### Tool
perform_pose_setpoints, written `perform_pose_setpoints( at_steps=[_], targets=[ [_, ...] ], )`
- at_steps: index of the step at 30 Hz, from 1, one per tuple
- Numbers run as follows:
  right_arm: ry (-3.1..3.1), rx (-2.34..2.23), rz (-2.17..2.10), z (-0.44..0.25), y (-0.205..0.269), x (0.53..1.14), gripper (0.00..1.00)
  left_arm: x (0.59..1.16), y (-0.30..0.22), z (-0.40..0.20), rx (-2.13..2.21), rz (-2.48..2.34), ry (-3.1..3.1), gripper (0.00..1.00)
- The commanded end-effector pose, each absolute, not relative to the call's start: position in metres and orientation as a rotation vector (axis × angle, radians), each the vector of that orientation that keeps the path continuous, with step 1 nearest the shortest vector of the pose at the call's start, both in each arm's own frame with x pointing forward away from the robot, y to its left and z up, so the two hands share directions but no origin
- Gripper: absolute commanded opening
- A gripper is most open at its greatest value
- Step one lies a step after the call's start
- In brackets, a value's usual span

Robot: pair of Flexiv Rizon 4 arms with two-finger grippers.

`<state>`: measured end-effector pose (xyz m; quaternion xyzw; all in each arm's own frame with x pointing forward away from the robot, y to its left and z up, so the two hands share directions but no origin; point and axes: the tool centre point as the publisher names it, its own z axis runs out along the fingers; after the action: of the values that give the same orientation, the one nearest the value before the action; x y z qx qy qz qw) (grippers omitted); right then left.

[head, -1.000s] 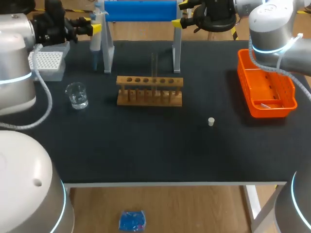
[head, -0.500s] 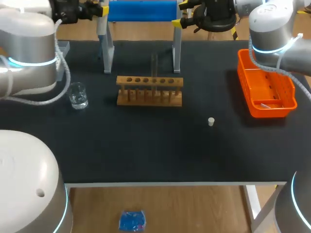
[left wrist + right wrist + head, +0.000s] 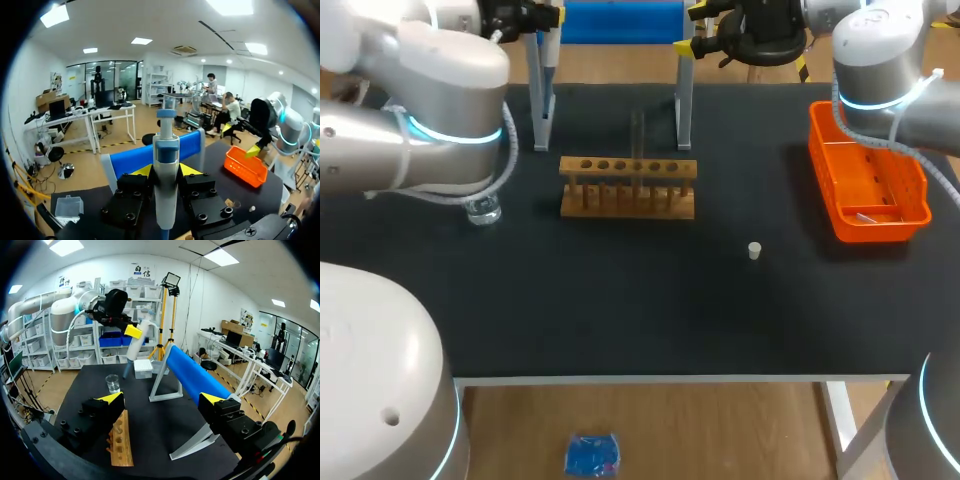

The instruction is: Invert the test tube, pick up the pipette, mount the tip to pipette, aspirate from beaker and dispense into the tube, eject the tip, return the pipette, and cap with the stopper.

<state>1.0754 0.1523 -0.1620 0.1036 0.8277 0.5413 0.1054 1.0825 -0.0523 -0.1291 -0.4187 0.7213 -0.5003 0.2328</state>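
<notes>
Shows the left claw (image 3: pixel 165 172) closed on the pipette (image 3: pixel 166 150), yellow tips pressing its white body from both sides. Holds it upright, high over the tabletop's (image 3: pixel 620 300) far left, carrying it away from the tip box (image 3: pixel 143 368). Shows the right claw (image 3: pixel 162 398) wide open and empty by the blue stand (image 3: pixel 610 20), out of the way. Shows the test tube (image 3: pixel 638 135) standing in the wooden rack (image 3: pixel 628 190), with the stopper (image 3: pixel 754 250) alone nearer the front.

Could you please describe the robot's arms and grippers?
Both the left arm and right arm are rounded silver-grey tubes with glowing light-blue joint rings; a grey cable loops along the left one. The left gripper and right gripper are black bolted blocks with yellow tips.
</notes>
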Motion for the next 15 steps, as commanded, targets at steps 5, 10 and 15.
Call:
perform_pose_setpoints(
  at_steps=[5,10,15],
  targets=[
    [2.445,0.304,1.592,-0.161,0.152,1.076,1.00,1.110,-0.062,-0.151,-1.246,-1.301,1.865,0.00],
    [2.445,0.304,1.592,-0.161,0.152,1.076,1.00,1.124,-0.062,-0.163,-1.288,-1.276,1.842,0.00],
    [2.445,0.304,1.592,-0.161,0.152,1.076,1.00,1.134,-0.060,-0.167,-1.311,-1.254,1.820,0.00]
  ],
)
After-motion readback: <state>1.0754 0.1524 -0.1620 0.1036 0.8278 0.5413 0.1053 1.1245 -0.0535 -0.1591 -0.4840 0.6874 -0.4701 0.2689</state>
